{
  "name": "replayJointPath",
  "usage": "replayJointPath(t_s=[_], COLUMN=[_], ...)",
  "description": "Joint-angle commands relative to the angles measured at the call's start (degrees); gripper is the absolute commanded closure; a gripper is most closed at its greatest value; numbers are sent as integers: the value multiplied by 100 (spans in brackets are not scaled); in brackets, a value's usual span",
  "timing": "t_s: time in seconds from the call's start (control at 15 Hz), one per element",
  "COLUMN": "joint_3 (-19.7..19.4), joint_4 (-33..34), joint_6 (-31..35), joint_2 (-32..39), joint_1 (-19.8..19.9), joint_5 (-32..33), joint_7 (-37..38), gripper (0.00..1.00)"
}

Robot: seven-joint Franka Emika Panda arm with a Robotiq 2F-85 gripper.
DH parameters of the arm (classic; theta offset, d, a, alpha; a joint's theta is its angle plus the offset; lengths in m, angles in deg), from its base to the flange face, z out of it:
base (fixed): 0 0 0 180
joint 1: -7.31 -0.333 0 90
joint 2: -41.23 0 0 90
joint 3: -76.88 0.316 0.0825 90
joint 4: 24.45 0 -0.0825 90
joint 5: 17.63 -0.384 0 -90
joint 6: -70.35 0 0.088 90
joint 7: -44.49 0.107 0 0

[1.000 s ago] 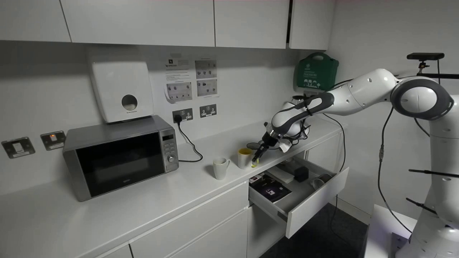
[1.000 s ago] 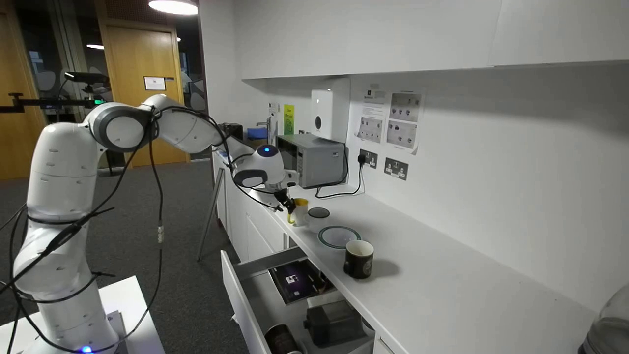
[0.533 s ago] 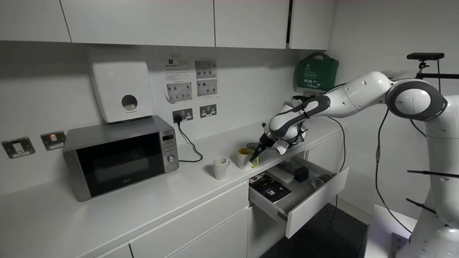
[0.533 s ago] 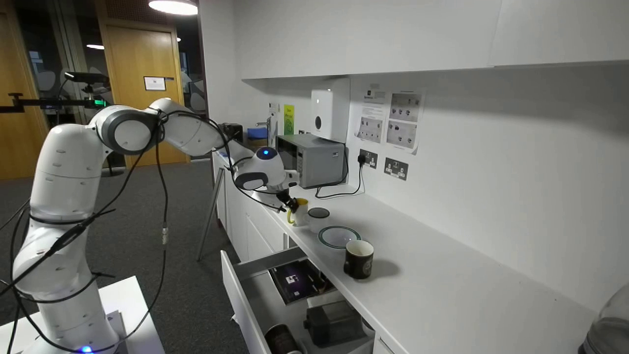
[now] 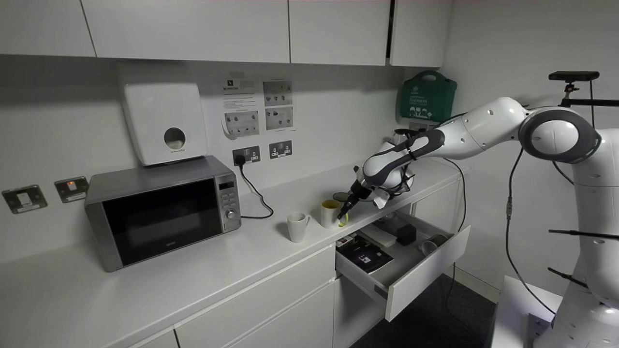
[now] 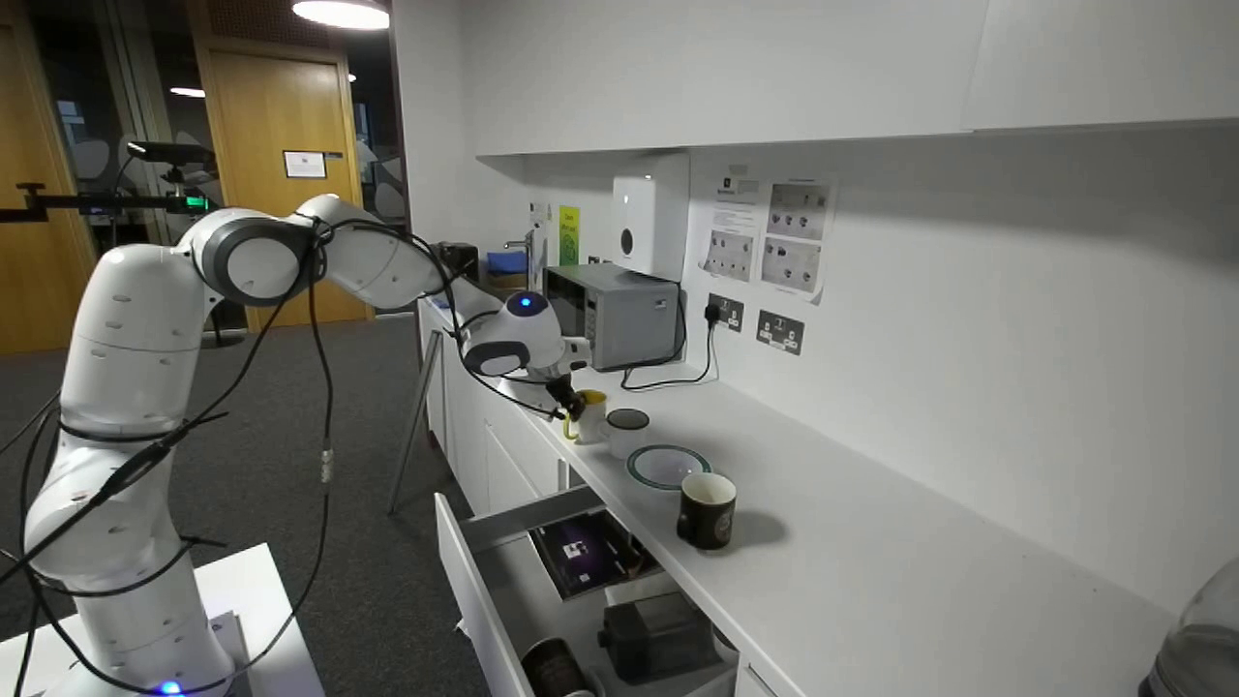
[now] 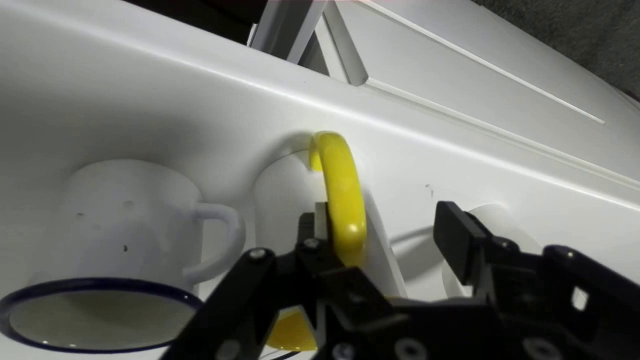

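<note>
A white mug (image 7: 285, 195) with a yellow inside stands upright on the counter, in both exterior views too. Its yellow handle (image 7: 345, 200) lies between the jaws of my gripper (image 7: 389, 227). The left fingertip (image 7: 321, 220) is right against or very near the handle; contact cannot be told. A wide gap separates the handle from the right fingertip (image 7: 455, 240), so the gripper is open. My fingers hide part of the mug's rim. A white enamel mug (image 7: 125, 220) with a dark blue rim is to the left, and a plain white mug (image 5: 296, 227) stands on the opposite side.
Below the counter edge, an open drawer (image 5: 428, 270) holds a dark box (image 5: 365, 253) and other items. A green-rimmed dish (image 6: 668, 468) and a black mug (image 6: 707, 513) are farther along the counter. A microwave (image 5: 164, 208) stands by the wall.
My gripper has moved slightly toward the yellow-handled mug, mostly in the first half second, and its tips now overlap the handle. The mugs and drawer have stayed put.
</note>
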Motion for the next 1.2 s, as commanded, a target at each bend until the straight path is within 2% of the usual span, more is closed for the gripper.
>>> replayJointPath(t_s=[0.0, 0.2, 0.27, 0.4, 0.8, 1.13], joint_3=[56, 51, 45, 45, 94, 281], joint_4=[130, 131, 126, 115, 57, -157], joint_6=[83, 73, 72, 55, 9, -38], joint_2=[83, 77, 74, 72, 41, -197], joint_1=[82, 81, 77, 87, 207, 575], joint_5=[-56, -44, -31, -35, -221, -1018], joint_7=[-271, -269, -264, -277, -395, -918], gripper=[73, 96, 99, 95, 95, 95])
